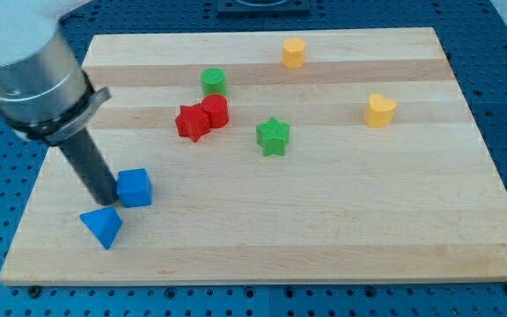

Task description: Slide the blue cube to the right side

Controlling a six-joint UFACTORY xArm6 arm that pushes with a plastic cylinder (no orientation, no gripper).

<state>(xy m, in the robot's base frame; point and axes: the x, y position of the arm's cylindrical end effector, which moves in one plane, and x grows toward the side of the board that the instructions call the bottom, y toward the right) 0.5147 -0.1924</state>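
Blue cube [135, 187] is the landmark for all positions below; it sits near the worktop's [341, 229] left edge, toward the view's bottom.

Worktop: wooden board, mostly bare to the right of the blue cube.

Rod: no jaws are fitted, so no open or closed state applies. My tip [106, 199] rests just left of the blue cube, touching or nearly touching its left face.

Blocks, relative to the blue cube:
- Blue triangle [102, 227]: just below and left.
- Red star [192, 122] and red cylinder [216, 111]: above and right, touching each other.
- Green cylinder [213, 81]: further above.
- Green star [273, 136]: right and slightly above.
- Yellow heart [379, 110] and yellow block [293, 52]: well apart, upper right.

Recommended procedure: keep the tip centred on the left face and push straight toward the view's right. An off-centre contact would likely rotate the cube. A level path should pass below the green star.
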